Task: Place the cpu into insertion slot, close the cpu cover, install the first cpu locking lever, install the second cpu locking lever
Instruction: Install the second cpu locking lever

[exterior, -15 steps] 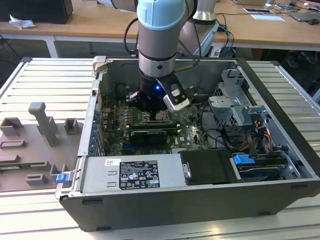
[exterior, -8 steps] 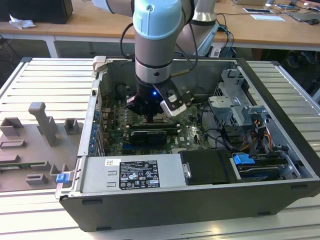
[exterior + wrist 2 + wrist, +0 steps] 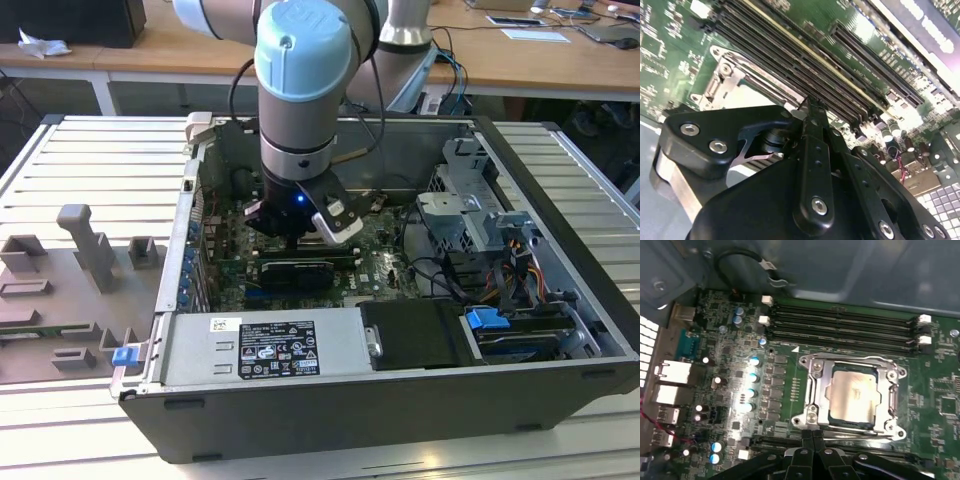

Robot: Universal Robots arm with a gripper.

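The cpu (image 3: 852,392), a pale silver-beige square, lies flat in the insertion slot (image 3: 850,422) on the green motherboard. The cpu cover (image 3: 892,397), a silver metal frame, lies down around it, with thin metal lever rods (image 3: 850,359) along its edges. My gripper (image 3: 813,434) is shut with nothing between its black fingers, and its tips hover just beside the socket's near edge. In the second wrist view the shut gripper (image 3: 810,102) points at the board next to the cover's corner (image 3: 727,70). In the exterior view the gripper (image 3: 290,235) reaches down inside the open computer case (image 3: 560,200).
Long black memory slots (image 3: 840,325) run beside the socket, and more of them (image 3: 805,55) lie past the fingertips. Upright capacitors (image 3: 754,375) stand close by. A power supply (image 3: 265,345), a drive cage (image 3: 470,215) and cables crowd the case. A grey fixture tray (image 3: 70,280) sits at the exterior view's left.
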